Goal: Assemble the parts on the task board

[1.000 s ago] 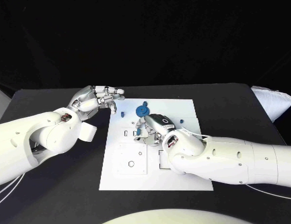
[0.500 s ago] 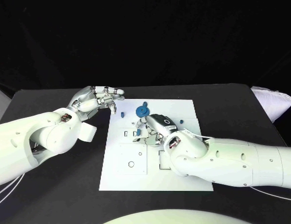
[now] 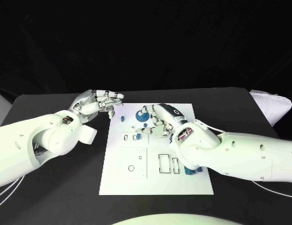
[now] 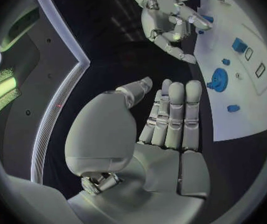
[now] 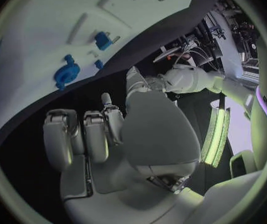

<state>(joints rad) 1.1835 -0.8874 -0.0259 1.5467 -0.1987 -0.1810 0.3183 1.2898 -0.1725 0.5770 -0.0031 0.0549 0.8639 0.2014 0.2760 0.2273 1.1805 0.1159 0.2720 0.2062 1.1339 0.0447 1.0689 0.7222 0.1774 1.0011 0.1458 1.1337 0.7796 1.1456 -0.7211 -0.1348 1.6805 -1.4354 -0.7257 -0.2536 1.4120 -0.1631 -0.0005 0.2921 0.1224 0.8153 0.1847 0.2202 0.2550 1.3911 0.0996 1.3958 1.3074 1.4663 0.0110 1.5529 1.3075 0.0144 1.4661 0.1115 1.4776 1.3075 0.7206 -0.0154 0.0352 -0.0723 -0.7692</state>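
The white task board [image 3: 119,180] lies in the middle of the table. A round blue part [image 3: 142,115] stands near its far edge, with a small blue part [image 3: 122,118] to its left and another [image 3: 138,136] by the slots. More blue parts [image 3: 187,171] sit near the right edge. My right hand [image 3: 160,121] hovers over the board just right of the round part, fingers partly bent, holding nothing. My left hand [image 3: 100,100] hangs off the board's far left corner, empty. In the left wrist view its fingers [image 4: 173,114] lie straight, and the round part [image 4: 218,78] shows beyond them.
Black table [image 3: 51,187] surrounds the board on all sides. A white object [image 3: 273,104] lies at the table's right edge. My right forearm [image 3: 240,157] crosses the board's right side.
My right hand has lifted off the small blue part by the slots and moved toward the far edge. Its forearm swung right, uncovering blue parts near the board's right edge. The left hand barely moved.
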